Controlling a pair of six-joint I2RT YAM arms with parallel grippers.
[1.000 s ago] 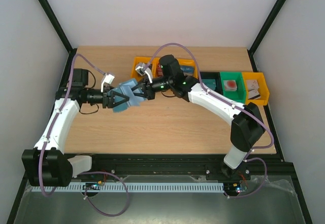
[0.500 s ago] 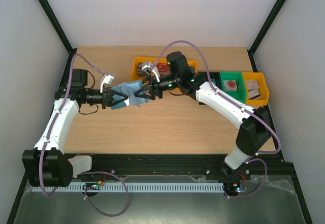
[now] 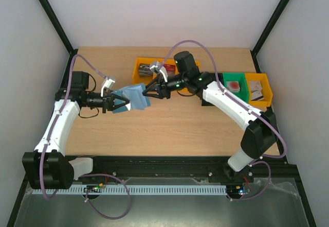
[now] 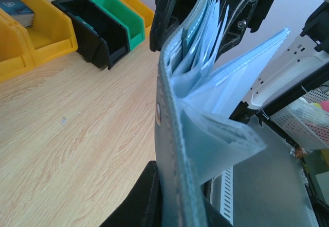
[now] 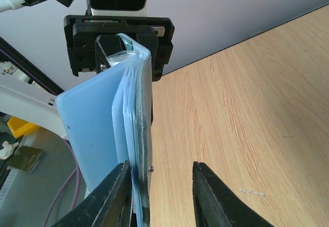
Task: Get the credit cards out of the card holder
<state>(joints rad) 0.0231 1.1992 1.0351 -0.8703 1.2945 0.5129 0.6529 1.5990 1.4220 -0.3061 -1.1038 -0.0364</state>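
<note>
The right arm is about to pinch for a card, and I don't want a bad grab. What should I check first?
1. Left gripper clamped on the light blue soft plastic card holder: ok.
2. Holder held off the wooden table: ok.
3. Right gripper open: ok, fingers apart.
4. Holder's edge between the right fingers: ok, though it sits hard against one finger.
5. One credit card singled out for the pinch: cannot tell. Only fanned translucent sleeves show, with no distinct card edge.
</note>
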